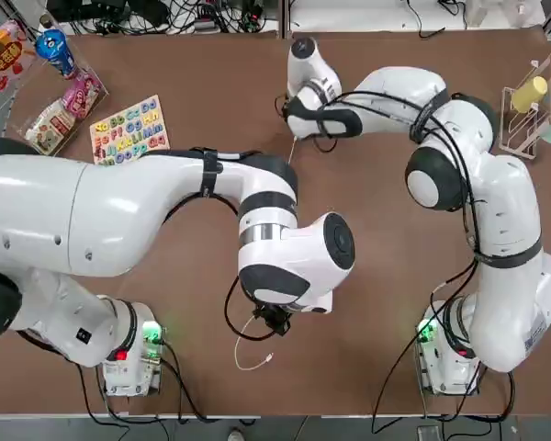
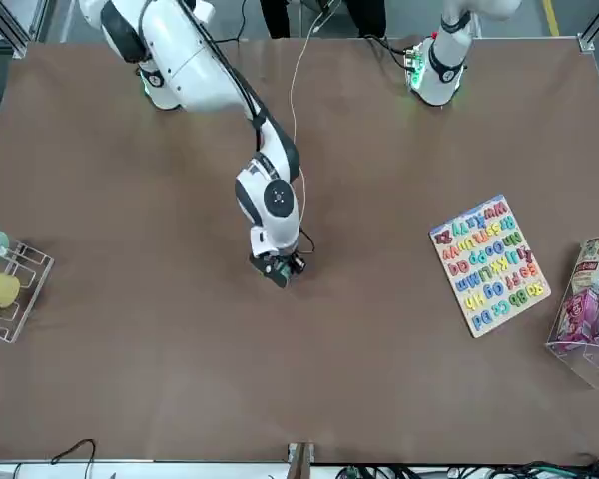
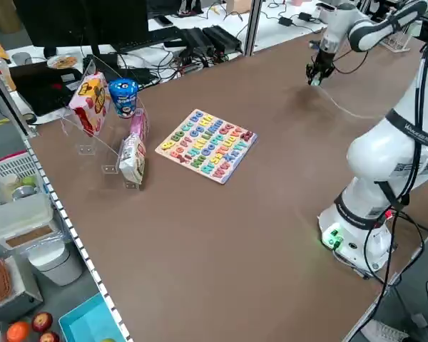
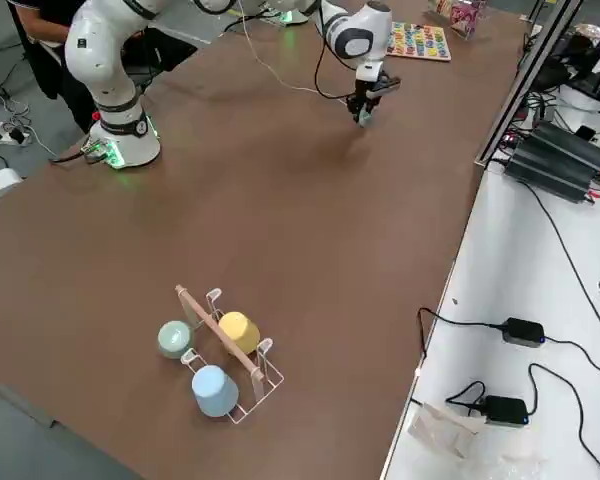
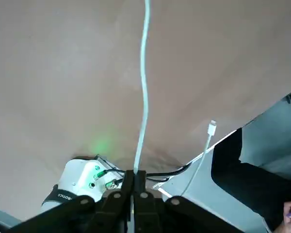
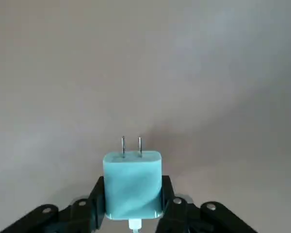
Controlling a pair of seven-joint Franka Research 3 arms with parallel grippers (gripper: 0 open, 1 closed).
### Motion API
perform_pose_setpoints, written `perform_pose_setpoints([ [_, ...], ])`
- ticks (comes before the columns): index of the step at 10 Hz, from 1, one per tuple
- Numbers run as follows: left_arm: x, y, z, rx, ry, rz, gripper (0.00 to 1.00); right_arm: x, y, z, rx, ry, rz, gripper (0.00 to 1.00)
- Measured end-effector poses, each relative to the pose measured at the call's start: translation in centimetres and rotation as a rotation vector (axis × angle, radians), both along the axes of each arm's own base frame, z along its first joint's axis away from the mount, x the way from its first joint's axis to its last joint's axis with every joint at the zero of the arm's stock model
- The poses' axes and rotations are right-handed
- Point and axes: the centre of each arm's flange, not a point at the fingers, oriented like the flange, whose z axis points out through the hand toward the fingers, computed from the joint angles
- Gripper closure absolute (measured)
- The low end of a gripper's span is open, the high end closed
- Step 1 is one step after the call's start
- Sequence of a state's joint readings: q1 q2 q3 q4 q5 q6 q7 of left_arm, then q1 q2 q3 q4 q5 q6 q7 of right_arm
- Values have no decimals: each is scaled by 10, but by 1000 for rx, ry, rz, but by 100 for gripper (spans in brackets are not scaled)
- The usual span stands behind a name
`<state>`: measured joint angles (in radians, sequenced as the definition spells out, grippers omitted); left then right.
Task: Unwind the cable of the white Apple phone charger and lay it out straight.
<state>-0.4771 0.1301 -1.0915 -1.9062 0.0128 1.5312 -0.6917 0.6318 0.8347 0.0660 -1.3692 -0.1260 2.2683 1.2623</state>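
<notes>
The white Apple phone charger (image 6: 132,187) is a pale block with two prongs pointing away from the wrist, and my right gripper (image 6: 132,195) is shut on it. That gripper (image 2: 276,269) hangs low over the far middle of the table. From it the thin white cable (image 2: 296,90) runs nearly straight toward the robot's side. My left gripper (image 1: 275,322) is shut on the cable (image 5: 144,87) near its free end. A short tail curls below it and ends in the small connector (image 1: 270,356), also visible as the connector (image 5: 212,127) in the left wrist view.
A colourful alphabet puzzle board (image 1: 129,130) and a clear stand of snacks (image 1: 55,101) sit at the far left. A wire rack with cups (image 1: 533,115) stands at the far right. A person's dark sleeve (image 5: 252,184) shows beyond the table's near edge.
</notes>
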Motion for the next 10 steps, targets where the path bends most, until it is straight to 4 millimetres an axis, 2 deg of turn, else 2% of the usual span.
perform_pose_setpoints([
  [2,0,0,1,-3,0,0,96,40,-30,28,3,-58,108,52],
  [3,0,-1,1,-4,0,0,96,52,-40,39,3,-79,166,52],
  [5,7,-3,5,-16,0,14,96,64,-47,52,-6,-109,274,52],
  [7,28,-4,10,-29,7,33,96,71,-51,54,-15,-151,364,52],
  [10,53,-1,10,-33,20,49,96,72,-49,28,-46,-177,478,52],
])
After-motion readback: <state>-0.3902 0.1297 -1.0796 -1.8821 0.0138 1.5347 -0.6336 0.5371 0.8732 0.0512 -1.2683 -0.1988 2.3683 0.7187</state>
